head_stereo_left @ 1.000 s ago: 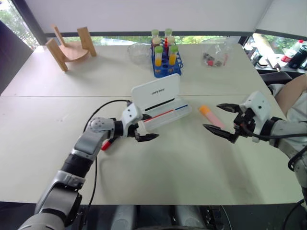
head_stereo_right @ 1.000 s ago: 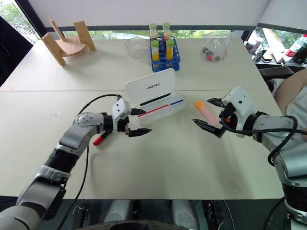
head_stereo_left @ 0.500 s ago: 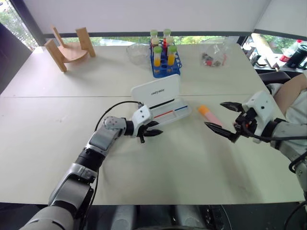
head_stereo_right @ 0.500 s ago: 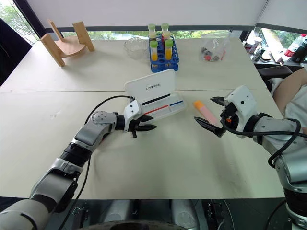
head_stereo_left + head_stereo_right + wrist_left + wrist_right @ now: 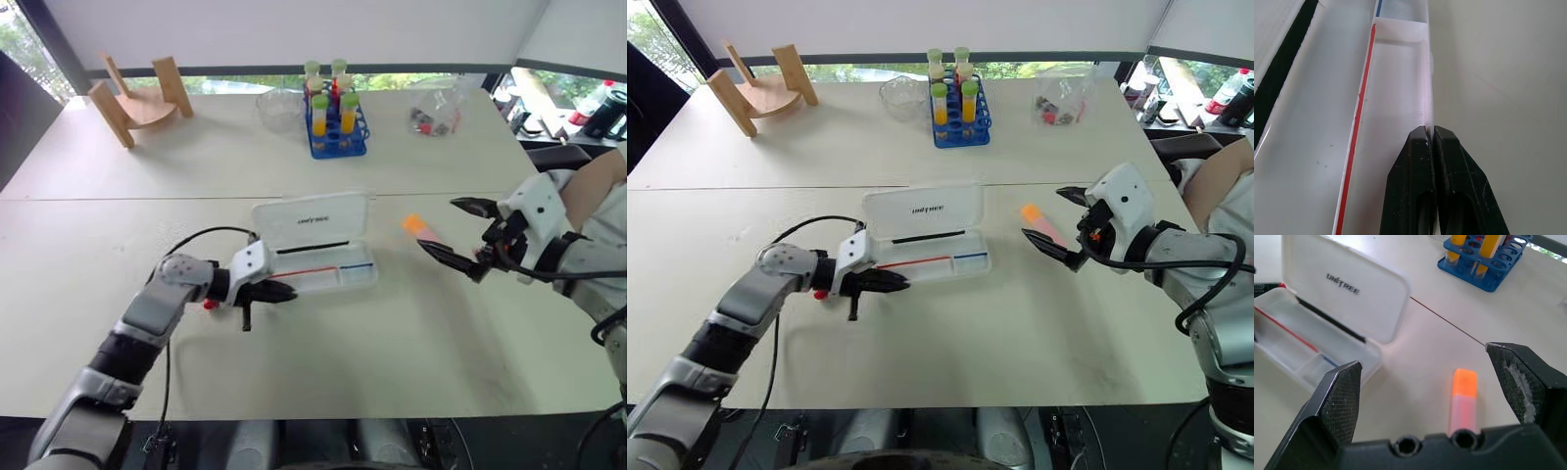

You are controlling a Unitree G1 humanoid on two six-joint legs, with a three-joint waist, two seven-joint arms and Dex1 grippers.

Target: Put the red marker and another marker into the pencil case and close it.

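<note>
Fingers of my left gripper (image 5: 1431,134) are pressed together on the thin front wall of the pencil case (image 5: 323,279), pinching that rim at its near left corner. I see the case lying open on the white table (image 5: 392,343), its lid (image 5: 312,219) raised behind the tray and carrying small dark lettering. Inside the tray, just past my left fingertips, a thin red line and a short blue one run along a divider, and a black strip lies at the hinge.

Behind my left gripper, close under the wrist, I make out a bit of the red marker (image 5: 820,292) on the table; most of it is hidden by the arm, so I cannot tell how it lies. It sits outside the case, next to the tray's left end.

My right gripper (image 5: 1055,223) hangs above the table with its jaws spread wide and nothing between them. In the right wrist view I see the pink marker with the orange cap (image 5: 1464,399) lying flat on the table directly below and ahead of those open fingers (image 5: 1339,396), orange end pointing away from the gripper. It lies apart from the case, off the tray's right end.

Farther off beyond both grippers I see a blue rack of tubes (image 5: 336,125), a clear bowl (image 5: 278,106), a wooden stand (image 5: 137,98) and a clear bag (image 5: 438,106).
</note>
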